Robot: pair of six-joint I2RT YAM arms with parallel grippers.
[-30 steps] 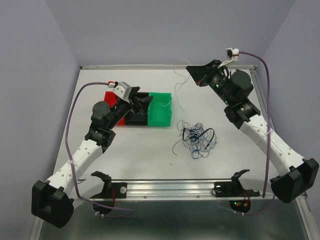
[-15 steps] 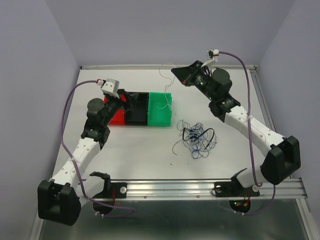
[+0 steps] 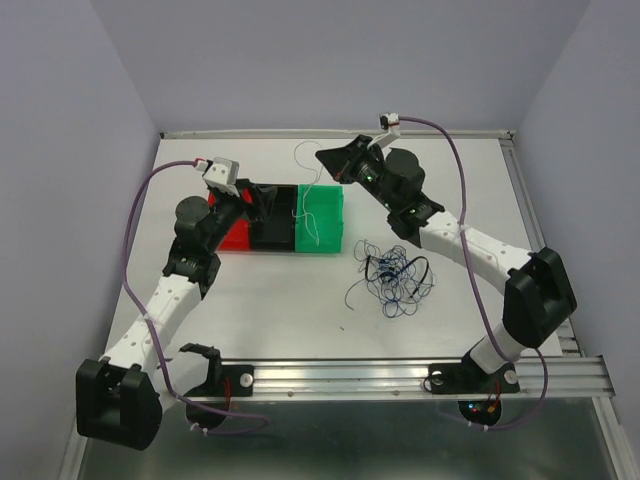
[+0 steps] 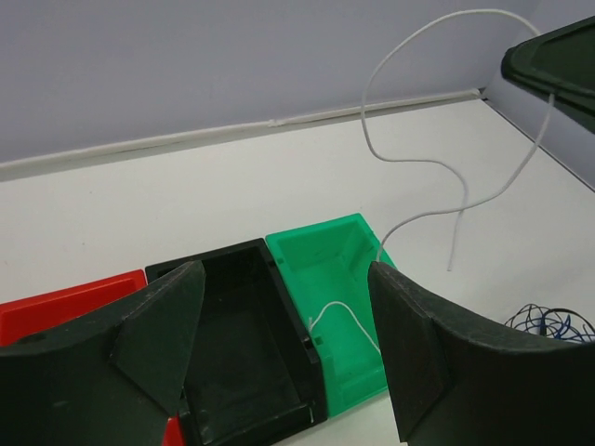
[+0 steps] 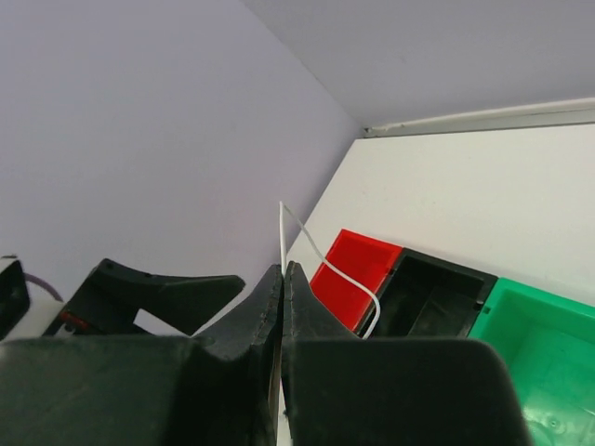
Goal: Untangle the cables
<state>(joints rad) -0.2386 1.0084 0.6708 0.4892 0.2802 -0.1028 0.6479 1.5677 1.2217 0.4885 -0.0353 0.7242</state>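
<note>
Hanging from the right tool, whose jaws are pressed shut on it, a thin white cable rises in a loop above the pinch. It then drops in loose bends, its long axis roughly upright and its free end pointing down toward the green plastic bin. A short white curve also lies inside that bin; whether it belongs to the same cable cannot be told. The other cables, a tangle of hair-thin dark blue and black loops, lie flat just right of the middle of the white surface, spreading in every direction with no clear axis. The left tool hovers with its jaws wide and nothing between them, over the black bin and red bin, which stand in a row with the green one, left of the surface's middle. Plain lilac walls close in the far, left and right edges. A metal rail runs along the near edge.
</note>
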